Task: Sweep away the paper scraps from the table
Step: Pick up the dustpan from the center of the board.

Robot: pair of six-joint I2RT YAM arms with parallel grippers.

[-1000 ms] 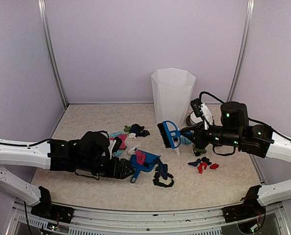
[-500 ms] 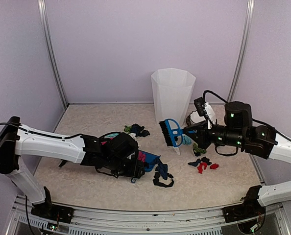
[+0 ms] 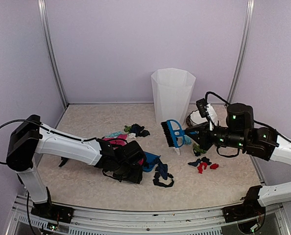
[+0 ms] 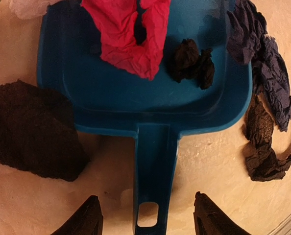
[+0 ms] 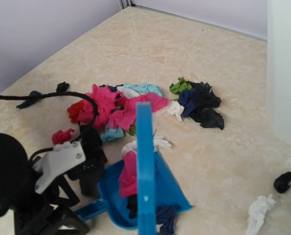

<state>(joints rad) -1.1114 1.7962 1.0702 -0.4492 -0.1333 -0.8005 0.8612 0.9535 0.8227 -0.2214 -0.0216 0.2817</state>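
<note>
The blue dustpan (image 4: 145, 83) lies on the table (image 3: 86, 120) with a pink scrap (image 4: 128, 34) and a black scrap (image 4: 192, 61) in it. My left gripper (image 4: 148, 218) is open, one jaw on each side of the dustpan handle (image 4: 153, 166), not touching it. It also shows in the top view (image 3: 137, 172). My right gripper (image 3: 192, 131) is shut on the blue brush (image 3: 171, 133) and holds it in the air right of the dustpan. Paper scraps lie around: a pink pile (image 3: 117, 139), a black and green pile (image 3: 136, 130), dark ones (image 3: 161, 176), red ones (image 3: 204, 165).
A tall white bin (image 3: 172, 93) stands at the back middle. A white bowl (image 3: 198, 117) sits behind my right arm. A large black scrap (image 4: 33, 129) lies left of the dustpan handle, dark blue and black scraps (image 4: 263, 58) to its right.
My left arm has swung right and brought its open gripper down around the dustpan handle. My right gripper with the brush has drifted slightly right.
</note>
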